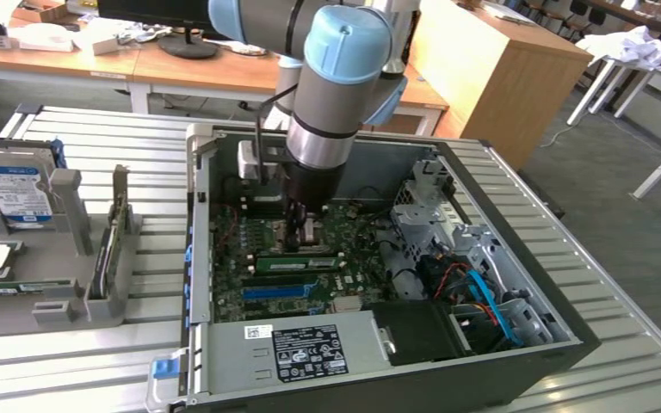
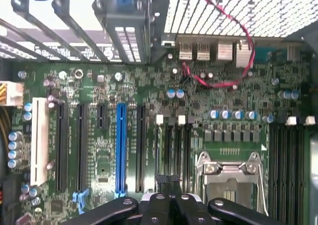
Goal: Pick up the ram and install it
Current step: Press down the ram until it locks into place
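Pincer [image 1: 305,243] down inside the open computer case [image 1: 560,331], tips low over the motherboard [image 1: 360,237]. Pressed together, nothing pinched between the tips; in the wrist view the black fingers [image 2: 161,181] meet flat against each other above the board.

Ram [image 1: 296,261] on the motherboard, just beside the pincer at 6 o'clock in the exterior view. Long axis from 9 o'clock to 3 o'clock, parallel to the blue slot strip [image 1: 275,291], which sits at 6 o'clock of it. Lies square across the direction in which the pincer hangs. Whether the tips touch its upper edge: cannot tell.

Looks thin, long and narrow: a green board with a pale label near the middle. Appears to stand on edge in line with the slots; seated fully or only resting there, cannot tell.

Off the case, at 9 o'clock on the ribbed surface [image 1: 78,344], a grey holder [image 1: 66,297] with a hard drive [image 1: 15,194], well apart from the pincer.
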Robot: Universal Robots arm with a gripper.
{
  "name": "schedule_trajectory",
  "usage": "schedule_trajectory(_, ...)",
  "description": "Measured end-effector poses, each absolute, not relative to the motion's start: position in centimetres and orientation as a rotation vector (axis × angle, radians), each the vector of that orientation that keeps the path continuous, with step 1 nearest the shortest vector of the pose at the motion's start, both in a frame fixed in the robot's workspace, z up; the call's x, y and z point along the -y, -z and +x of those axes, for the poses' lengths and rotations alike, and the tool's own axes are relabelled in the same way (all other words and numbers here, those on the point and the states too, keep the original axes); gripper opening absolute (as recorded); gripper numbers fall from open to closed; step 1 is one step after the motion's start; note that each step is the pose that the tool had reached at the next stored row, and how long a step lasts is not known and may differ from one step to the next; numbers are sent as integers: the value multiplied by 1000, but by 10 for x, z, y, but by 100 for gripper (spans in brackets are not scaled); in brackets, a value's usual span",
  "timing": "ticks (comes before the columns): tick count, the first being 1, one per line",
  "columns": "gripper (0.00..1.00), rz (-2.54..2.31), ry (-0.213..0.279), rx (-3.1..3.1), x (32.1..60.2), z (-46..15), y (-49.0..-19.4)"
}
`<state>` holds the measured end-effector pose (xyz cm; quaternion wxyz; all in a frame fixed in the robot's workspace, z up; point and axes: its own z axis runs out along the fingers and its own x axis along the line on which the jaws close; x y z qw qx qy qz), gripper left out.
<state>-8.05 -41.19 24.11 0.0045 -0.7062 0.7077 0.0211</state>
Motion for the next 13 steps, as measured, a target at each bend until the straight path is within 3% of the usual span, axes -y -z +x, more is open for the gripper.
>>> schedule_trajectory(13, 11, -2212, -66, -2217, 416, -83, -241)
